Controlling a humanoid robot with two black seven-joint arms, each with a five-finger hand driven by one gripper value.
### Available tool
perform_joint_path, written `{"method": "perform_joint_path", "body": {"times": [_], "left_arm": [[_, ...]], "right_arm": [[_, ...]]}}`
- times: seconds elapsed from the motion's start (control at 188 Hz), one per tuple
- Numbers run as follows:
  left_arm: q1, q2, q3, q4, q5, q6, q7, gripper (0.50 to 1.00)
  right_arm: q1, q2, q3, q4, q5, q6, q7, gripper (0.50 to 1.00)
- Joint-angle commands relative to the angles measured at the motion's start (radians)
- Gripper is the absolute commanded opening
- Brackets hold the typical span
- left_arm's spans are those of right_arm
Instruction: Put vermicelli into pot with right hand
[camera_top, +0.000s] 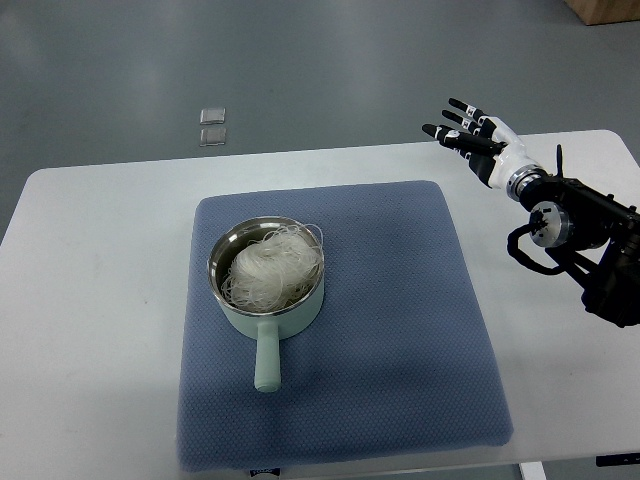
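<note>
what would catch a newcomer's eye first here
First the mint-green pot left of centre on the blue mat, with a white tangle of vermicelli filling it and a few strands draped over the rim. Next the right robot hand, black and white, raised at the table's far right corner with fingers spread and holding nothing.

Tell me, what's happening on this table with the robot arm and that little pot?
The robot's right hand is raised near the far right edge of the white table, fingers spread and holding nothing. It is well away from the pale green pot, which sits on a blue mat with its handle pointing toward the robot. A bundle of white vermicelli already lies inside the pot, a few strands curling over the rim. The left arm is not in the picture.
</note>
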Motion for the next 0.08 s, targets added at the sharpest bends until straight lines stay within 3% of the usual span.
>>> {"method": "perform_joint_path", "body": {"times": [0.0,0.074], "left_arm": [[0.0,0.0,0.0,-0.001,0.0,0.0,0.0,1.0],[0.0,0.0,0.0,-0.001,0.0,0.0,0.0,1.0]], "right_arm": [[-0.005,0.0,-0.001,0.0,0.0,0.001,0.0,0.924],[-0.011,0.0,-0.003,0.0,0.0,0.001,0.0,0.924]]}}
